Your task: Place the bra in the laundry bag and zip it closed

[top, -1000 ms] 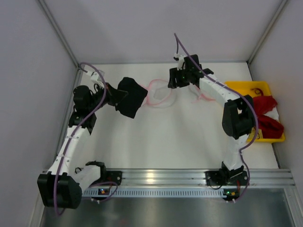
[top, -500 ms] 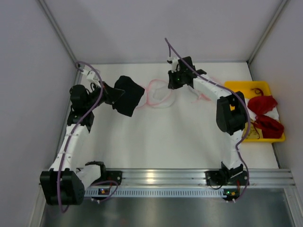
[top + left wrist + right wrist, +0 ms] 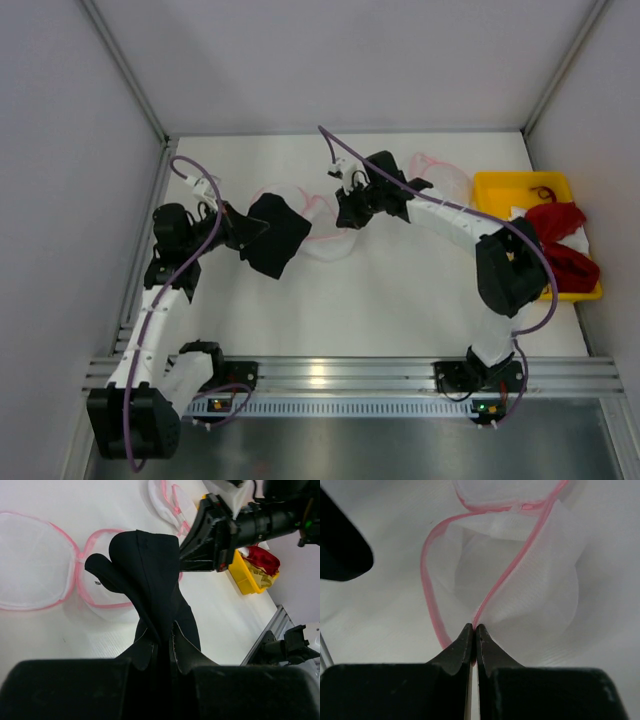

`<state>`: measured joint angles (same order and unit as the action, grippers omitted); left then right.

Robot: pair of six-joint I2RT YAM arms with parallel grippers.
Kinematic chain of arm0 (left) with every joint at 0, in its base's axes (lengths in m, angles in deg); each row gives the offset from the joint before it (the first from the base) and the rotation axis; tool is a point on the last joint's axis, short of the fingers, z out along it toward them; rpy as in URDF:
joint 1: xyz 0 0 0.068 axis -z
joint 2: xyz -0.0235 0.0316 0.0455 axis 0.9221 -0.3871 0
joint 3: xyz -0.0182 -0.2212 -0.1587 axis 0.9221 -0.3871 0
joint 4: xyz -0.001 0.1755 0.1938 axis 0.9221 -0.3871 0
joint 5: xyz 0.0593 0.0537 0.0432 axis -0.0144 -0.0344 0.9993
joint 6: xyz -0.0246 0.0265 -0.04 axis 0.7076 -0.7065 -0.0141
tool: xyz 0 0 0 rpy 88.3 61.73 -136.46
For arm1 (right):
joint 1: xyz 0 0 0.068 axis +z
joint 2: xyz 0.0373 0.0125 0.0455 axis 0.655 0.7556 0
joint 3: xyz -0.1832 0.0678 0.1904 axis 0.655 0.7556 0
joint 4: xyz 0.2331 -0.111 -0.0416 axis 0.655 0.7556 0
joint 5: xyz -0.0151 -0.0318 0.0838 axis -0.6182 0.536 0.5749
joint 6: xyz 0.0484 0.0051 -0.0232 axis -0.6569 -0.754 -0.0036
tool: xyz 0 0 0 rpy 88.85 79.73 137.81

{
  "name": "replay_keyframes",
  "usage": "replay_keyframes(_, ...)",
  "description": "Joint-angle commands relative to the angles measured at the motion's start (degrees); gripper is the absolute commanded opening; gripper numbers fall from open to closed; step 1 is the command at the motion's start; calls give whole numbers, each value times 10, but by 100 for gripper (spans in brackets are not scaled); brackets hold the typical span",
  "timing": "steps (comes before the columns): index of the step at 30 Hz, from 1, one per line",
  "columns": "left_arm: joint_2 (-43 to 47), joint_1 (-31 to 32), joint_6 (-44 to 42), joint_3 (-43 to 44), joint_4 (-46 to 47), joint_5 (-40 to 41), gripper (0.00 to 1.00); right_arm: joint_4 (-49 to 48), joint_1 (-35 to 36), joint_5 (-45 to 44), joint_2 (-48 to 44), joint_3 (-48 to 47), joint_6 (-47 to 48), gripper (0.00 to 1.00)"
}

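Bra [image 3: 275, 232] outside laundry bag [image 3: 535, 595]; tray [image 3: 500, 181] w/ red garments [image 3: 556, 218].

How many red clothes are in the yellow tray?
2. One red garment lies mid-tray, the other nearer the arms' bases; the right arm hides part of the yellow tray, so more may be hidden.

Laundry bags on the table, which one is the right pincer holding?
The bag beside the black bra, mid-table: the right pincer is shut on its pink rim. The other bag lies untouched by the yellow tray.
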<state>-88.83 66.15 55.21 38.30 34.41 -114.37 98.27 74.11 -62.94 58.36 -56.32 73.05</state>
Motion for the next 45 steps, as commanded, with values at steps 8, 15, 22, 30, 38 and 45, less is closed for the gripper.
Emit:
replay_keyframes(8, -90, 26, 57, 27, 78, 37, 0, -51, 18, 76, -119, 96, 5, 0)
replay_keyframes(15, -184, 161, 55, 62, 162, 114, 0, -54, 17, 65, -74, 81, -69, 0)
replay_keyframes(22, -213, 199, 51, 61, 137, 158, 0, -79, -11, 4, -68, 88, -124, 0)
replay_keyframes(30, -253, 197, 145, 94, 153, 176, 0, -101, -14, 52, -77, 124, -106, 0)
replay_keyframes(38, -314, 198, 200, 110, 198, 272, 0, -128, -16, 70, -79, 139, -153, 0)
replay_keyframes(45, -331, 248, 194, 49, 292, 333, 0, -196, -32, 127, -36, 137, -279, 0)
